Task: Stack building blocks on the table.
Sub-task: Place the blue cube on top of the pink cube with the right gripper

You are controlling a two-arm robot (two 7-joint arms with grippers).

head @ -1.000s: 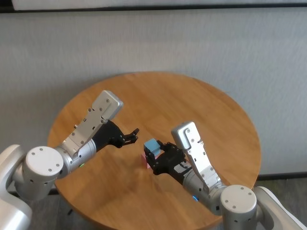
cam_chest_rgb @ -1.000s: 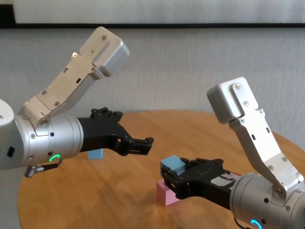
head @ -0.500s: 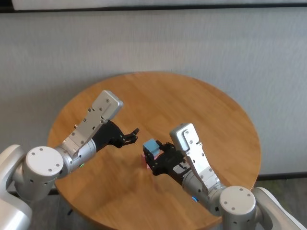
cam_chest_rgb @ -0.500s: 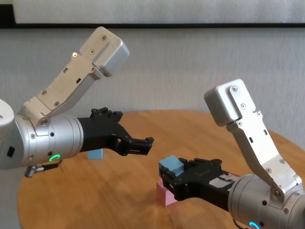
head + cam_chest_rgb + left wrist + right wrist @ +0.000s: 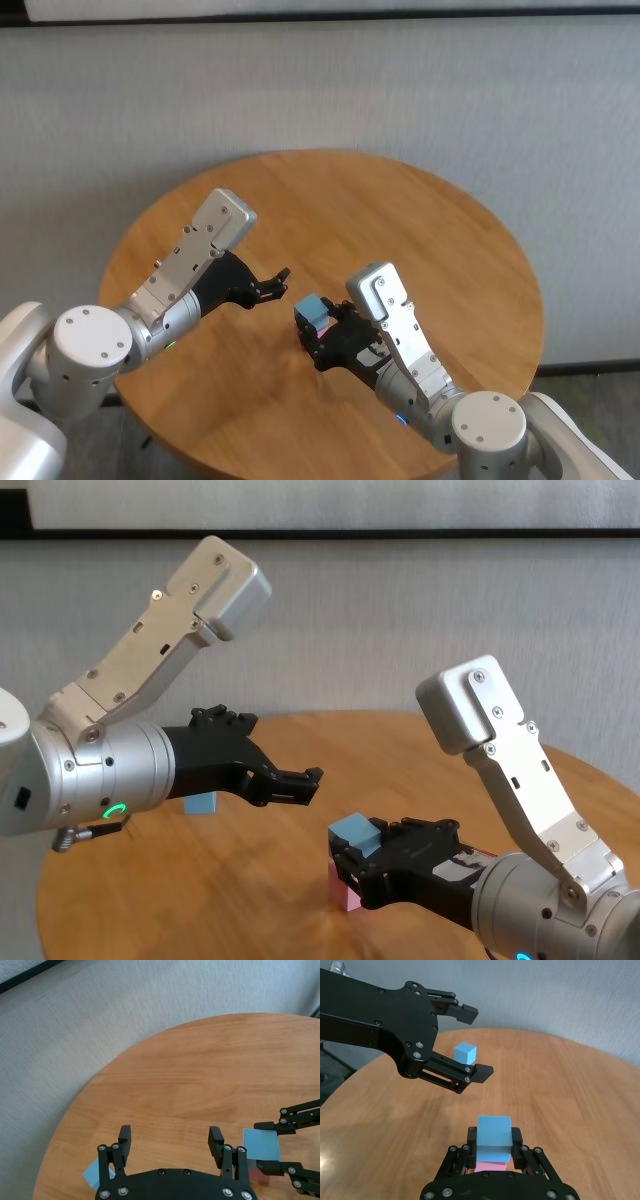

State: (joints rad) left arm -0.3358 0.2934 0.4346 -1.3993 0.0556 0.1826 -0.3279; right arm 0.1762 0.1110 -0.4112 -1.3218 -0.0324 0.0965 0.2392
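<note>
Grey wall panels stand behind a round wooden surface (image 5: 420, 230), where the light blue block (image 5: 494, 1138) sits clamped in the right claw (image 5: 493, 1146) directly above the pale pink block (image 5: 493, 1167), near the middle of the wood. From the right wrist view their faces look nearly aligned; whether they touch yet cannot be told. To place it well, I judge the claw should lower straight down until the blue base seats flat on the pink top, edges square, then part its fingers gently and lift away vertically so nothing is nudged. The left claw (image 5: 172, 1142) hangs just beside the stack with its fingers apart, empty. Beyond it, toward the surface's left edge, lies the second blue block (image 5: 465, 1052). The count: one pink block, two blue blocks, two claws.
</note>
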